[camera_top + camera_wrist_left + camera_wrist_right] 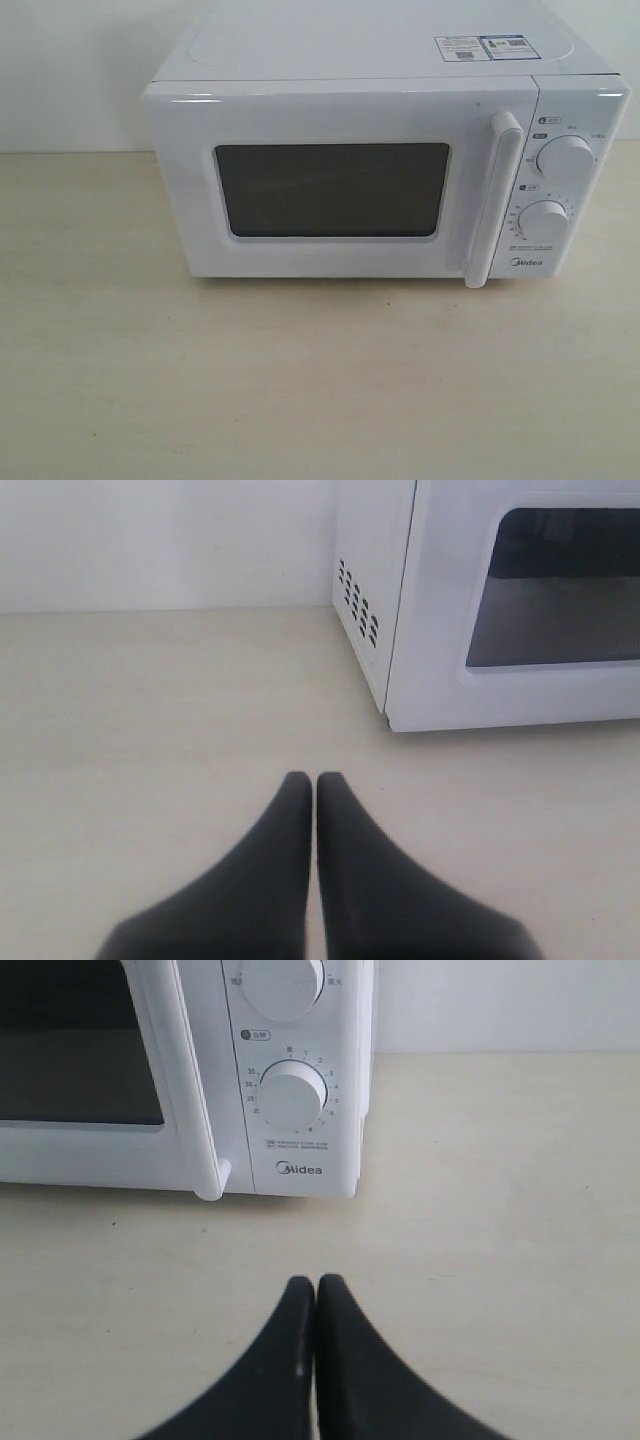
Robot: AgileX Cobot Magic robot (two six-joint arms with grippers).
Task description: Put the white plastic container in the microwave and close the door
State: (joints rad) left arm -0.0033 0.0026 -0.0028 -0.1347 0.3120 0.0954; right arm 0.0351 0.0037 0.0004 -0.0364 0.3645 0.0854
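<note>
Microwave [370,50] stands on table [300,390], door [330,190] shut; container is not in view. Both jaws are closed tight, empty. To open: hook handle [495,200], pull along door's arc.

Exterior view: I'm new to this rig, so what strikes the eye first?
The white microwave stands on the pale table, its door shut, bar handle beside two round knobs. In the wrist views, the left end effector and right end effector, both black and shut, face its front corners. No container shows.
</note>
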